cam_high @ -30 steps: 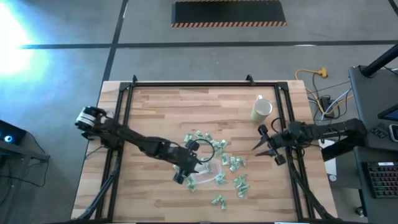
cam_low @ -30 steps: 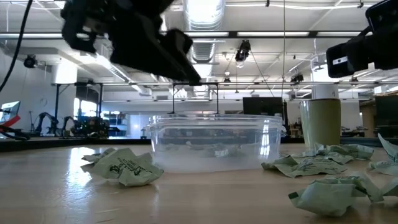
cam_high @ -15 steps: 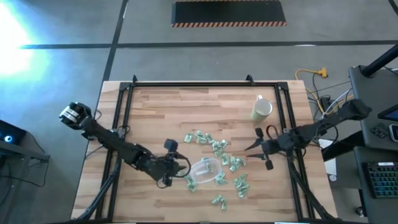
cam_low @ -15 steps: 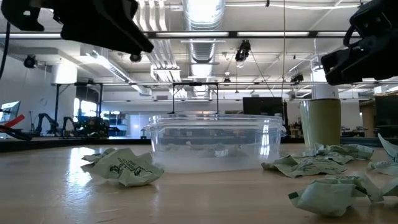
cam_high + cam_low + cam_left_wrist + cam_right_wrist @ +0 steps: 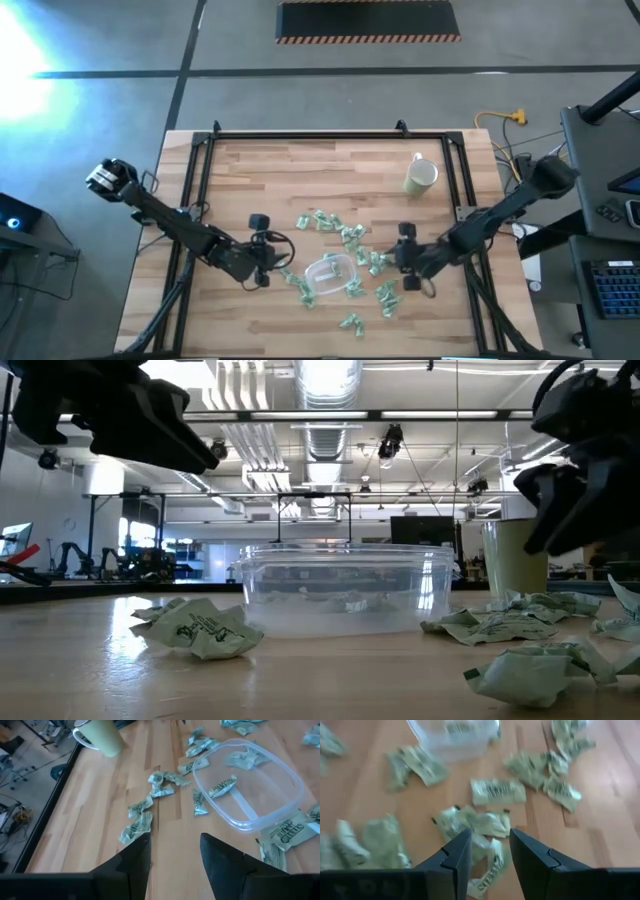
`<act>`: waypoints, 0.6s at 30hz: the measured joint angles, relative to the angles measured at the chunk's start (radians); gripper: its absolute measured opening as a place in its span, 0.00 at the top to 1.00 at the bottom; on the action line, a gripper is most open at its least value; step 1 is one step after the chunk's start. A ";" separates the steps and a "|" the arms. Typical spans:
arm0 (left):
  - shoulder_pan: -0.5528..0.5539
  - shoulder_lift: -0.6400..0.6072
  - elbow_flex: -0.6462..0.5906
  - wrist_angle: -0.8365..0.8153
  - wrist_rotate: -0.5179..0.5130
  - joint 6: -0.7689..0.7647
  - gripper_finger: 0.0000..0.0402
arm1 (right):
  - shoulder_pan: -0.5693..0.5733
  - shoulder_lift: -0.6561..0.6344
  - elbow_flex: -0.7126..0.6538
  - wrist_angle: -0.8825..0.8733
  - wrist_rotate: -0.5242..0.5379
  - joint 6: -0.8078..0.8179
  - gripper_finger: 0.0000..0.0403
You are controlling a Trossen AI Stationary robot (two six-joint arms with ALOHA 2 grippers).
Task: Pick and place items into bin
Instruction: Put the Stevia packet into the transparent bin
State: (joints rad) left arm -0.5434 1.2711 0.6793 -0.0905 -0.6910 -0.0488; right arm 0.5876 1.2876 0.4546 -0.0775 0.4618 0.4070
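**Right gripper over the packets, fingers apart, nothing held**

Items (image 5: 383, 295): small crinkly pale-green wrapped packets, scattered on the table (image 5: 250, 190) around the bin (image 5: 331, 275). Loose groups lie on its far side toward the mug (image 5: 420, 176), on its right, and near the front edge. A few already sit inside the bin; the left wrist view shows two or three (image 5: 223, 785) on its floor.

Handling, my read:
- Packets look very light and soft, and the wrapper will crush and flex instead of resisting. Little grip force needed.
- Film is probably slick, and they lie flat, so a shallow pinch may skate off. Best to take one across its puffed middle or a raised crumpled edge, with fingers straddling the short side.
- They sit close together, some touching, so grabbing two at once or dragging a neighbour is likely.
- Bin is thin clear plastic, shallow and light. A bump would probably slide it, so release from above the rim.

Grippers:
- Right gripper (image 5: 408, 262): low, just right of the bin, above the right-hand scatter. In its wrist view the fingers (image 5: 454, 854) stand moderately apart, with a crumpled packet (image 5: 485, 832) in the gap beyond them. Nothing is clamped, and I can't tell whether it touches any packet.
- Left gripper (image 5: 262, 262): left of the bin, over bare wood, clear of it. Fingers (image 5: 136, 852) are apart and empty, pointing at a few packets (image 5: 136, 827) beside the bin.
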 joint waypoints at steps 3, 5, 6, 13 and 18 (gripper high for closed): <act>-0.002 -0.011 -0.014 0.005 0.000 -0.008 0.62 | 0.012 0.112 0.086 -0.105 0.033 0.058 0.70; -0.002 -0.015 -0.023 0.004 0.000 -0.024 0.62 | 0.013 0.174 0.137 -0.155 0.039 0.070 0.70; -0.002 -0.016 -0.026 0.004 0.000 -0.025 0.62 | 0.013 0.200 0.157 -0.177 0.039 0.077 0.70; -0.002 -0.016 -0.032 0.003 0.000 -0.025 0.62 | 0.013 0.280 0.223 -0.268 0.048 0.098 0.70; -0.002 -0.016 -0.032 0.003 0.001 -0.025 0.62 | 0.015 0.244 0.216 -0.286 0.067 0.121 0.74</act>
State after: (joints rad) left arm -0.5449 1.2552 0.6468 -0.0872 -0.6903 -0.0737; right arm 0.6025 1.5315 0.6710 -0.3636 0.5284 0.5283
